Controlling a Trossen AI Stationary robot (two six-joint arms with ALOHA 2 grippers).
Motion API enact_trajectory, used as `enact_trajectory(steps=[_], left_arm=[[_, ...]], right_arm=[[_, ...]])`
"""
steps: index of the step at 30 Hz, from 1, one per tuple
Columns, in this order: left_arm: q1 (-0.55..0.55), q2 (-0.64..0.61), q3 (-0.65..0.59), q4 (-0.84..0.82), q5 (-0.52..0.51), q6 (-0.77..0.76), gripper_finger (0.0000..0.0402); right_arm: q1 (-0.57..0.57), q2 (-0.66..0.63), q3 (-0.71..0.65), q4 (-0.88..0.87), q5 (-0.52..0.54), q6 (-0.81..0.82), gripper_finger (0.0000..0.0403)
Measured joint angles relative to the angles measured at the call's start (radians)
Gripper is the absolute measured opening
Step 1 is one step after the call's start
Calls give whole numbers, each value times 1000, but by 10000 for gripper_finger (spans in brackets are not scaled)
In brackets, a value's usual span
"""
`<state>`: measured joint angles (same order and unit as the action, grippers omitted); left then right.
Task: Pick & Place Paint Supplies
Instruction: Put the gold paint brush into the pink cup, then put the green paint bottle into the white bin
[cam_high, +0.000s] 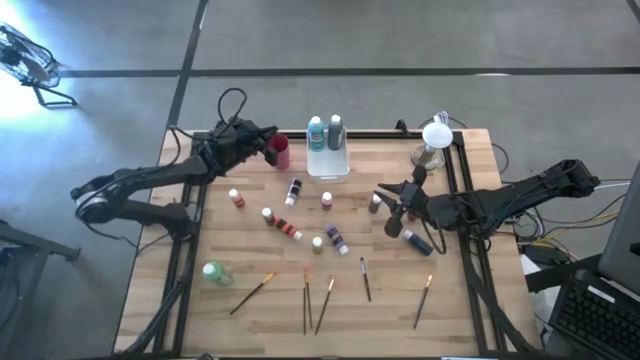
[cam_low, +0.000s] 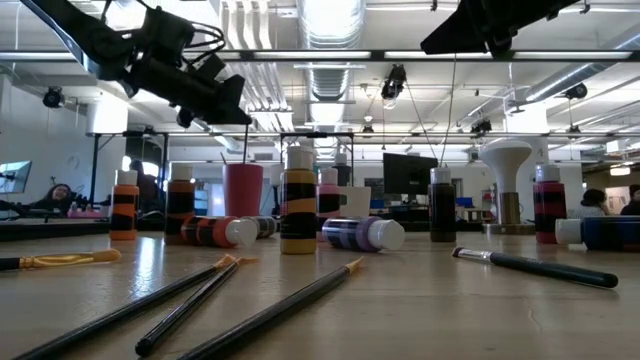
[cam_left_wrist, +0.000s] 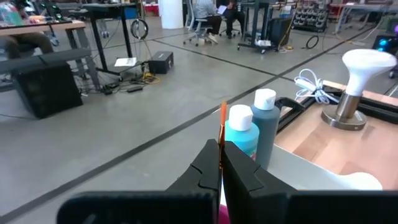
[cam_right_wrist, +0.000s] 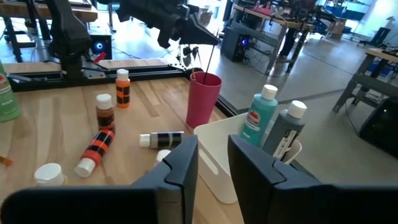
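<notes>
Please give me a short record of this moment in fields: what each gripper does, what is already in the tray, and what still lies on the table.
left gripper: shut on a thin orange paintbrush, above the magenta cup
right gripper: open, holding nothing, over the table's right part, pointing toward the tray
in tray: teal bottle and grey bottle, both upright
on table: five loose brushes near the front edge; small bottles scattered mid-table, some standing, some lying

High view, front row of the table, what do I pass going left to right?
Green bottle → orange-tipped brush → two brushes close together → dark brush → last brush.
</notes>
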<state>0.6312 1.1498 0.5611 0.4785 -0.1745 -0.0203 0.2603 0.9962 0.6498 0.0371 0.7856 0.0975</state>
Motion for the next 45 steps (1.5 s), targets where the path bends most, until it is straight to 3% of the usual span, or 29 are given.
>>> enact_trajectory(steps=[8, 27, 37, 45], left_arm=[[2, 101, -3, 40, 3, -5, 2], [27, 210, -3, 78, 2, -4, 2], [29, 207, -3, 71, 2, -4, 75], [29, 196, 9, 49, 3, -16, 104]], right_arm=[[0, 0, 0, 0, 0, 0, 73], [0, 0, -5, 0, 0, 0, 116], [-1, 0, -5, 1, 0, -4, 94], [-18, 0, -5, 3, 0, -4, 75]])
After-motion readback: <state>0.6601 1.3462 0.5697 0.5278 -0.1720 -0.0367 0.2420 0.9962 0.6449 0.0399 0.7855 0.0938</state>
